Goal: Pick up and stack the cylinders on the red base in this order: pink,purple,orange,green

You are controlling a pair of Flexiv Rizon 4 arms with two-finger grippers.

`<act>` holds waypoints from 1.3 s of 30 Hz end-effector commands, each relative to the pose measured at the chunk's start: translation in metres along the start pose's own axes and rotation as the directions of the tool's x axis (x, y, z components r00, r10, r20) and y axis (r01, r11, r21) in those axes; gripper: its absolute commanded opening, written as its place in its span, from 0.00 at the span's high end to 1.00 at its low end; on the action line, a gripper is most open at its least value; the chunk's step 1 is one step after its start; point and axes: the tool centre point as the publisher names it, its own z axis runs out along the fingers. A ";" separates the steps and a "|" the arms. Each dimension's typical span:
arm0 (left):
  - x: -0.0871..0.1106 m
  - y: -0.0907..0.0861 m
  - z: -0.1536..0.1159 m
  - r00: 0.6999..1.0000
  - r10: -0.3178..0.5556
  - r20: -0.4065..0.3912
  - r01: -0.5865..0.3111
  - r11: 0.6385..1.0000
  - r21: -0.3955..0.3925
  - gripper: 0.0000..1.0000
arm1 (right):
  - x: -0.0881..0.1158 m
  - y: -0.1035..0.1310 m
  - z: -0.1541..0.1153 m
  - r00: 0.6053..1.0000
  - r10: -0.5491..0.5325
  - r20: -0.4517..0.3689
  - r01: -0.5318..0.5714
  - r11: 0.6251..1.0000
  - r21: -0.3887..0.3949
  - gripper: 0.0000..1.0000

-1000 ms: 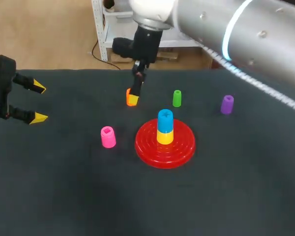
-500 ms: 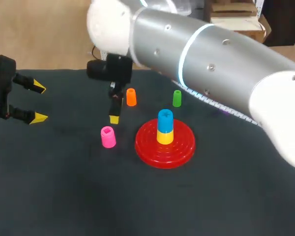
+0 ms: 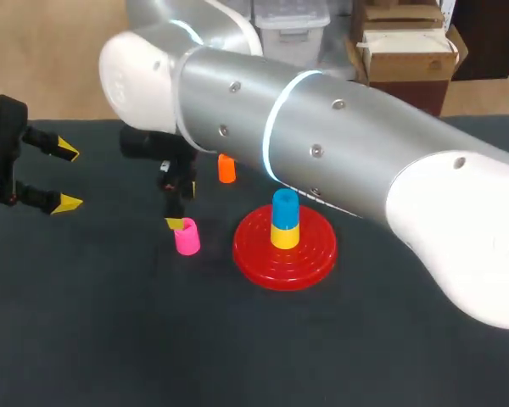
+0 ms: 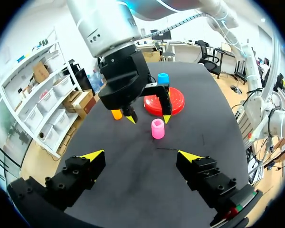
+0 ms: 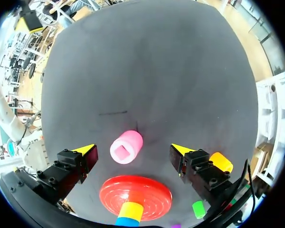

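Hovering with right pincer [image 4: 148,118] released just above small pink plastic cylinder [image 4: 157,128] on dark desk [image 3: 110,339], near round red ridged base [image 3: 312,254]; left pincer [image 3: 66,178] likewise released, well apart.

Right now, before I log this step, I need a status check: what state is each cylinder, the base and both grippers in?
pink cylinder: upright on the table, ungripped.
orange cylinder: upright on the table, free.
green cylinder: on the table, free.
red base: holds yellow cylinder with blue cylinder on top.
left gripper: open, empty.
right gripper: open, over the pink cylinder.
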 end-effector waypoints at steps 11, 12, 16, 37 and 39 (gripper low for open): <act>0.001 -0.001 0.000 1.000 0.002 0.003 -0.002 1.000 -0.004 0.00 | 0.004 0.011 0.014 0.995 0.063 -0.080 -0.059 0.997 0.041 0.00; 0.001 -0.001 0.000 1.000 0.002 0.003 -0.002 1.000 -0.004 0.00 | 0.005 0.012 0.014 0.995 0.067 -0.071 -0.064 0.997 0.048 0.00; 0.001 -0.001 0.000 1.000 0.002 0.003 -0.002 1.000 -0.004 0.00 | 0.006 0.013 0.016 0.995 0.077 -0.065 -0.072 0.995 0.071 0.00; 0.001 -0.001 0.000 1.000 0.002 0.003 -0.002 1.000 -0.004 0.00 | 0.013 0.023 0.021 0.990 0.138 -0.016 -0.135 0.982 0.132 0.01; 0.001 -0.001 0.000 1.000 0.002 0.003 -0.002 1.000 -0.004 0.00 | 0.014 0.024 0.021 0.990 0.139 -0.017 -0.135 0.982 0.134 0.06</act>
